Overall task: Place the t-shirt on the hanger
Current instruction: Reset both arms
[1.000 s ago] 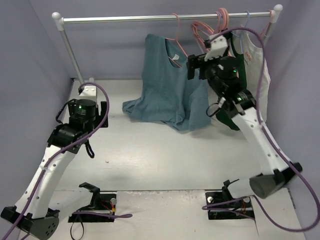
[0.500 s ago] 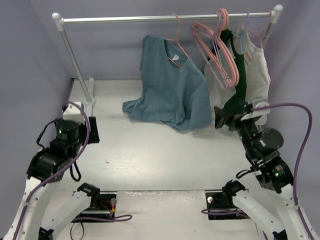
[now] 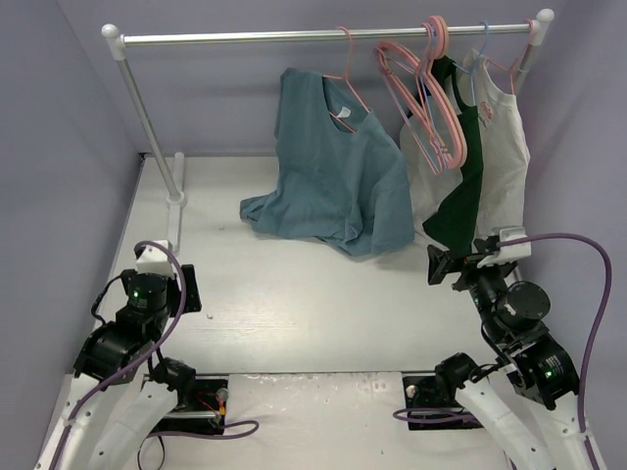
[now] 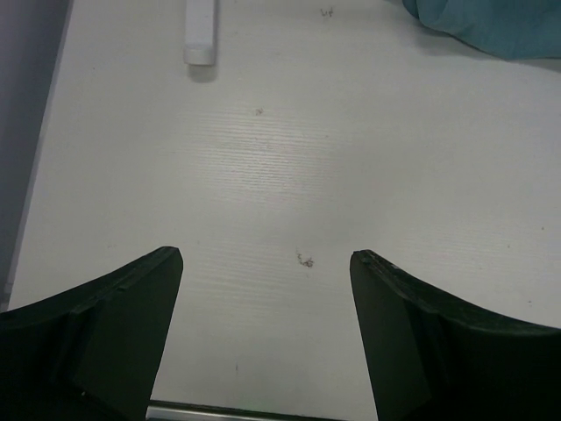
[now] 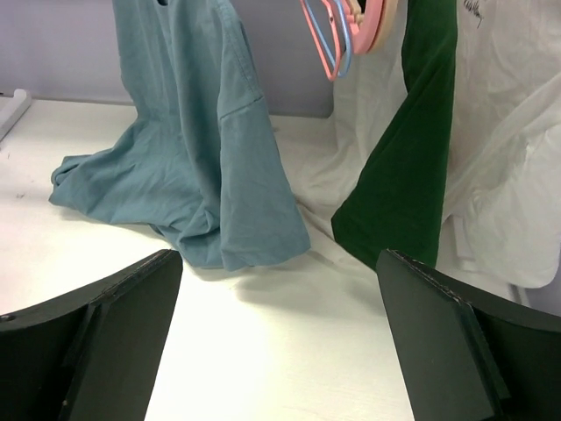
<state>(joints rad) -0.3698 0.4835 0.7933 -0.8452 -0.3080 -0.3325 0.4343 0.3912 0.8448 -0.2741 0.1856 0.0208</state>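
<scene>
The teal-blue t-shirt (image 3: 333,171) hangs from a pink hanger (image 3: 348,93) hooked on the rail (image 3: 294,37). Its lower part rests bunched on the table. In the right wrist view the t-shirt (image 5: 202,149) hangs ahead to the left. My left gripper (image 3: 191,286) is low at the near left, open and empty; the left wrist view shows its jaws (image 4: 266,259) wide apart over bare table. My right gripper (image 3: 443,264) is at the near right, open and empty (image 5: 279,256), well short of the shirt.
Several spare pink hangers (image 3: 421,88) and a pale blue one hang on the rail. A dark green garment (image 3: 462,176) and a white top (image 3: 505,147) hang at the right. The rail post (image 3: 147,117) stands at the left, its white foot (image 4: 200,35) on the table.
Both arms have drawn back toward their bases. The right gripper left the hanger by the rail and dropped to the near right. The shirt stays hanging.
</scene>
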